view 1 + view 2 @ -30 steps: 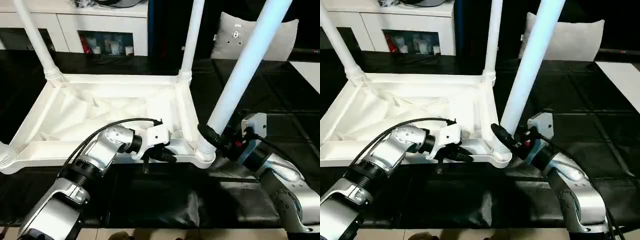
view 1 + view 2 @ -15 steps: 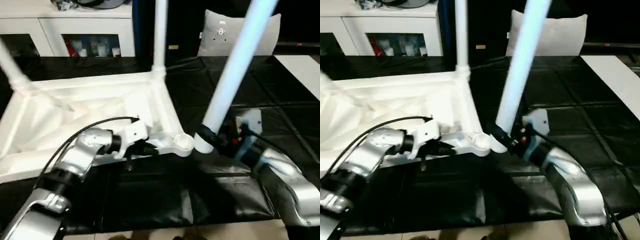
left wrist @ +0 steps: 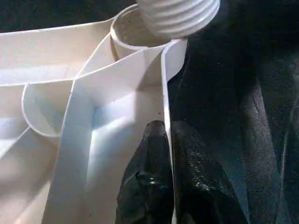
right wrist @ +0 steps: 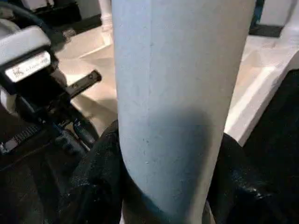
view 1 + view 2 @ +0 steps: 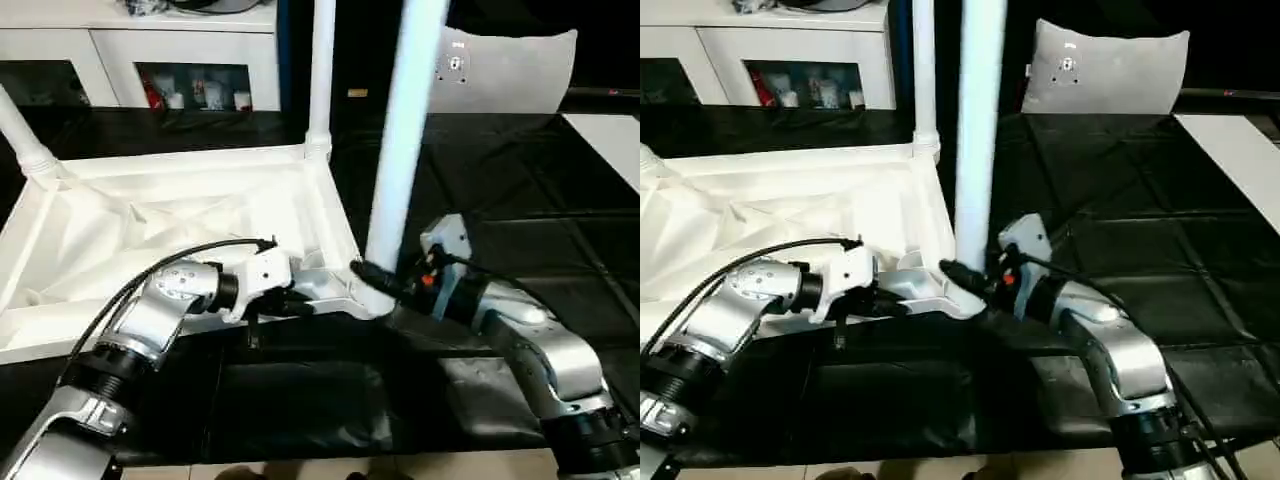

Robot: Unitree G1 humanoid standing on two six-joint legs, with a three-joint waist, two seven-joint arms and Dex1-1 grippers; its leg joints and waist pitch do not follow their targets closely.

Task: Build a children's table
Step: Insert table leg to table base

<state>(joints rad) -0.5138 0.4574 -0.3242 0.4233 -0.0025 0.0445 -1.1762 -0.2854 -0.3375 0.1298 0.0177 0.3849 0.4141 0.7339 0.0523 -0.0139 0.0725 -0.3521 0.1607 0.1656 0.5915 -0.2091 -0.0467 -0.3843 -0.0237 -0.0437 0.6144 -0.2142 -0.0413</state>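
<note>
Here the right gripper [image 5: 372, 281] clasps a stiff, light-looking leg [image 5: 403, 150] low down (sensible); the left gripper [image 3: 167, 154] pinches the top's rim [image 3: 164, 84].

Indoor robot test room with household furnishing, not a factory floor.

The large black-covered bench [image 5: 520, 210], its cover marked by taped seams, carries the work. Behind it stands a white glass-door cabinet [image 5: 150, 50] holding small coloured items [image 5: 190, 97] on a shelf. A pale grey cushion-like pad [image 5: 510, 70] leans at the far right.
</note>
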